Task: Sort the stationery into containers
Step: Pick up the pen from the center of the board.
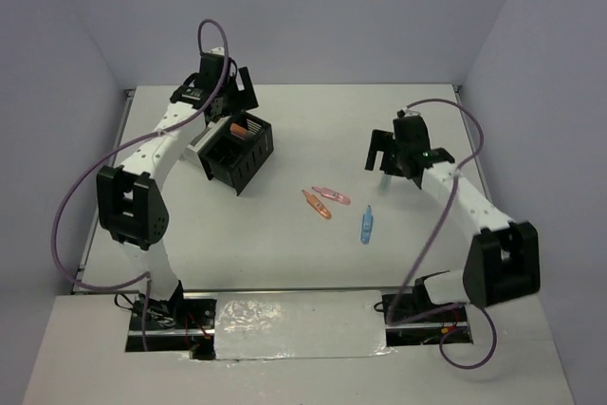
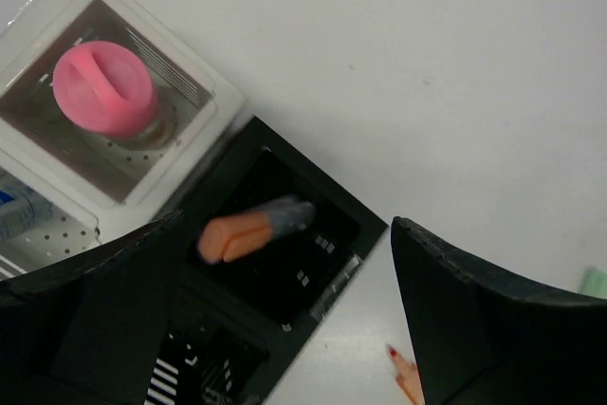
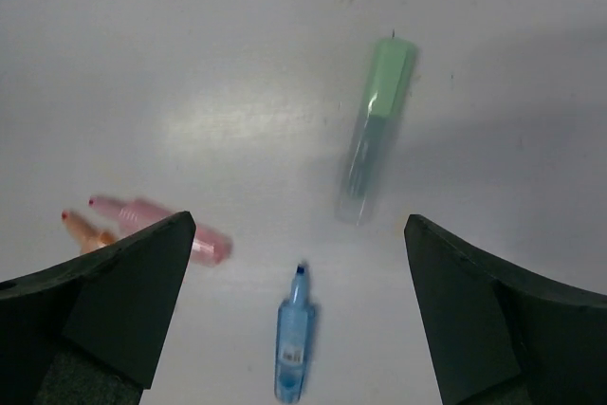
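White table (image 1: 313,130), pale lilac walls (image 1: 332,16) enclosing it

White table (image 1: 313,263); pale lavender walls (image 1: 332,7) around.

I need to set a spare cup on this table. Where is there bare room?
Bare: the front strip of table, between its near edge and the blue marker; also the far middle, between the bin cluster and the right gripper. Crowded: the centre, with orange marker, pink marker and blue marker.

Left claw (image 1: 235,100) far forward, right claw (image 1: 394,164) nearer, both downturned, spread wide, nothing between.
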